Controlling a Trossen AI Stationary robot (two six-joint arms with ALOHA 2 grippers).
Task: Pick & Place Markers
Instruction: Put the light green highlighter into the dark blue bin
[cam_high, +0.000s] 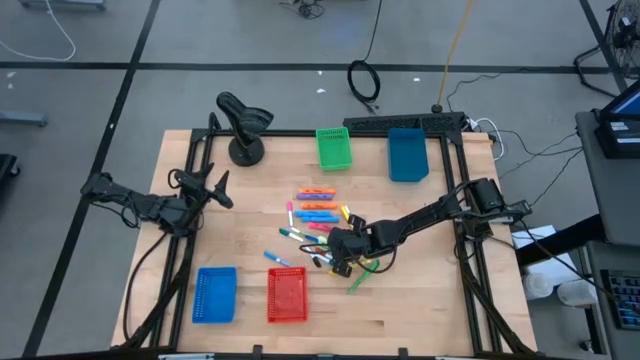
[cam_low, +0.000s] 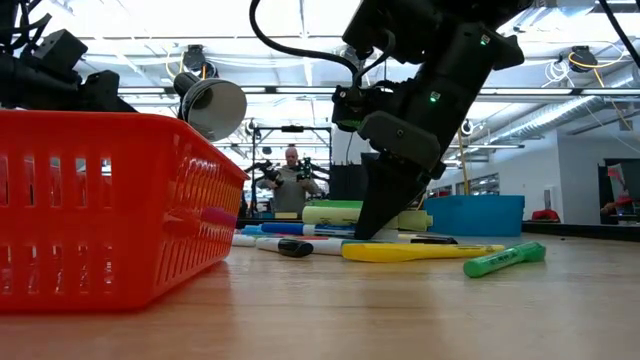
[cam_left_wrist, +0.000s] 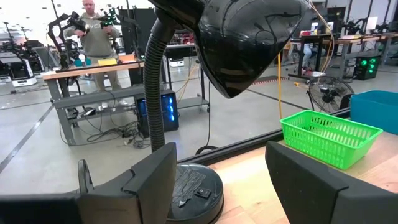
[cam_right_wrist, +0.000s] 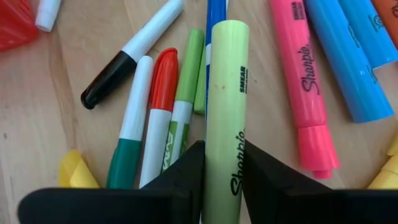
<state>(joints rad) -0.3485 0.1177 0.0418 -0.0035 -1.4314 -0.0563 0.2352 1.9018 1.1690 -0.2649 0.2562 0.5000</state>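
The right gripper (cam_right_wrist: 222, 177) is clamped around a pale yellow-green highlighter (cam_right_wrist: 225, 106), taken around the middle, with the barrel lying over other markers. It's lying among the other markers (cam_high: 315, 212) spread mid-table, right beside a pink highlighter (cam_right_wrist: 305, 87) and a red-capped marker (cam_right_wrist: 163, 87), so a narrow grip was probably needed. Lift-off isn't apparent yet. The left gripper (cam_left_wrist: 217, 180) is parked wide open, facing the black desk lamp (cam_left_wrist: 186, 93), with nothing in it.
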